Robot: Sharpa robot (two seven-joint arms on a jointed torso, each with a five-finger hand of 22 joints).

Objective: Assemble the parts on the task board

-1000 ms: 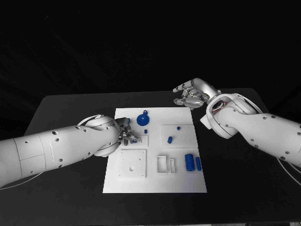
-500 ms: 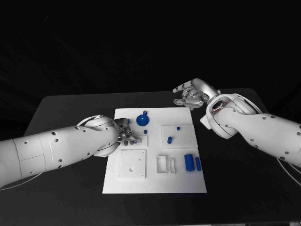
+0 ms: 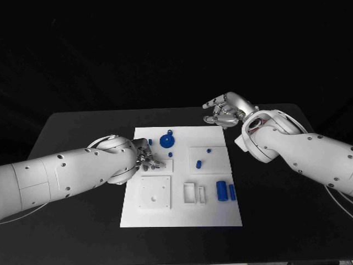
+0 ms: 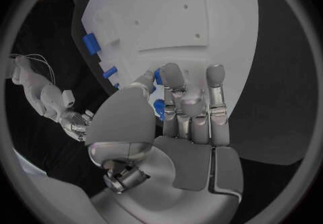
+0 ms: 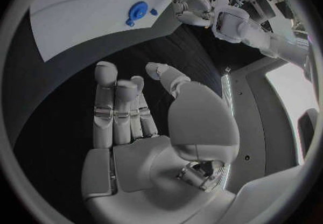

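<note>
The white task board [image 3: 216, 212] lies mid-table. My left hand [image 3: 147, 159] hovers low over its left side, beside a raised square block [image 3: 156, 192]. In the left wrist view the left hand [image 4: 182, 121] has thumb and fingertips drawn together around a small blue part [image 4: 159, 109]. A blue round knobbed part [image 3: 167, 140], a short peg [image 3: 171, 154] and another peg [image 3: 199, 163] lie on the board. Two blue cylinders [image 3: 222, 189] lie at the right. My right hand [image 3: 228, 110] hangs off the board's far right corner, fingers loosely apart, holding nothing.
Two white slotted holders [image 3: 194, 193] stand beside the square block. A recessed square [image 3: 208, 156] sits on the board's right half. Black table [image 3: 81, 127] surrounds the board on all sides. The right wrist view shows the board [image 5: 74, 14] and my left hand [image 5: 195, 6] beyond it.
My left hand has shifted a little toward the board's left edge, and the blue bit seen under its fingertips still shows in part. The right hand has stayed put.
</note>
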